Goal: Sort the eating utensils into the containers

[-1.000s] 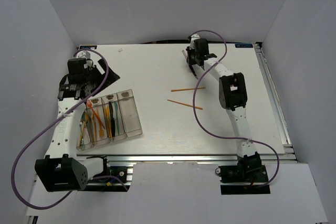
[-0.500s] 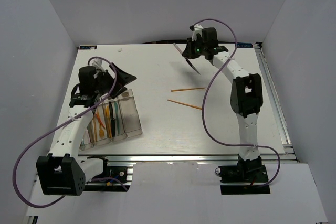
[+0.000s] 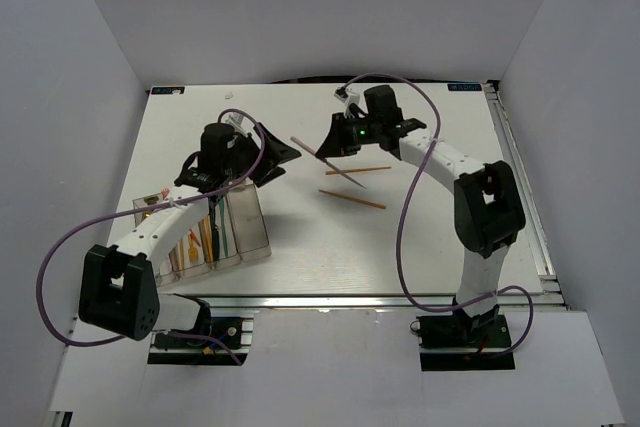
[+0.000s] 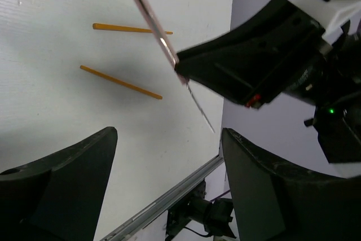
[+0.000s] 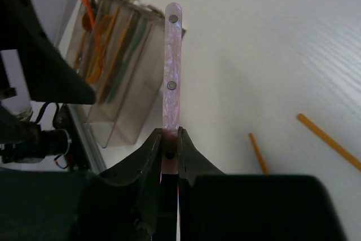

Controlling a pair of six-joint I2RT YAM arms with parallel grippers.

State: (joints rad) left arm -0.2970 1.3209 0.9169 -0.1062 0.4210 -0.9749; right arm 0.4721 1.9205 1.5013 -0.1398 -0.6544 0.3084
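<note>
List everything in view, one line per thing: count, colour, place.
knife: one, pink marbled handle and thin dark blade, held above the table.
orange sticks: two, orange, lying apart on the table's middle.
containers: one row of joined bins, clear, near-left of the table.
cutlery: several pieces, orange and teal, inside the containers; exact count unclear.
table: one, white.
cables: two, purple, one along each arm.
left gripper: one, black, open and empty, above the containers' far end.
right gripper: one, black, shut on the knife.
</note>
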